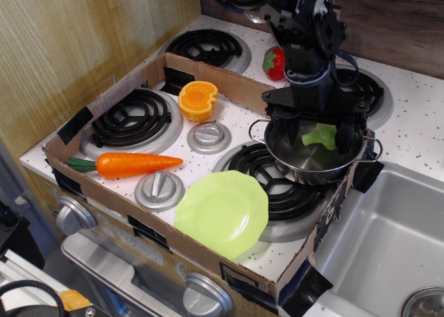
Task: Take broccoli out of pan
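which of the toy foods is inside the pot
The broccoli: it sits in the pan under the gripper. The carrot, orange half and strawberry lie outside it.

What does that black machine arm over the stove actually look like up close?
The arm is all black, built of chunky rounded segments, with a thin black cable looping off its right side. A pale ring circles it lower down. It ends in a gripper with a wide black crossbar and two flat black fingers pointing down. No markings are readable.
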You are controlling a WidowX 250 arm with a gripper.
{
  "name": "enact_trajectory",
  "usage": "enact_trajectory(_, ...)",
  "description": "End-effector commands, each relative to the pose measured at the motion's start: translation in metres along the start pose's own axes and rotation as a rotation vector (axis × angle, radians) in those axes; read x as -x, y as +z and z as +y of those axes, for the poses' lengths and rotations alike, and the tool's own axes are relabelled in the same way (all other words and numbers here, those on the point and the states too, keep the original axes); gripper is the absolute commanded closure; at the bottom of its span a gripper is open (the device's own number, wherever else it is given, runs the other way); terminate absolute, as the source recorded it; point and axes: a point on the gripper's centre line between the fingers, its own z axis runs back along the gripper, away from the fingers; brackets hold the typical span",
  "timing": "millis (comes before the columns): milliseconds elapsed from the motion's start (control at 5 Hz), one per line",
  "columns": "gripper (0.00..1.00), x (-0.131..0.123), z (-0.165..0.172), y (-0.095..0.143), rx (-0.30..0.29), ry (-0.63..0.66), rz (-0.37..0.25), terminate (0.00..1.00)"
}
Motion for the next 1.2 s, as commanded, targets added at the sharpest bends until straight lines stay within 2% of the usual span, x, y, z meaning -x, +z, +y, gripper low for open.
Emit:
enact_trajectory(0,1.00,-0.017,-0.005,0.009,0.010,-0.042,-0.044,0.00)
enact_trajectory(200,1.00,-0.014,-0.005,0.011,-0.028,-0.023,-0.053,0.00)
enact_trajectory(400,1.00,-0.010,-0.006,0.016,-0.024,0.011,-0.038,0.00)
enact_trajectory(600,1.00,-0.008,-0.008,0.028,-0.016,0.055,0.007,0.00)
enact_trajectory(800,1.00,-0.009,-0.005,0.049,-0.018,0.084,0.065,0.00)
enact_trajectory(1000,1.00,-0.007,0.010,0.071,-0.071,0.071,0.082,0.00)
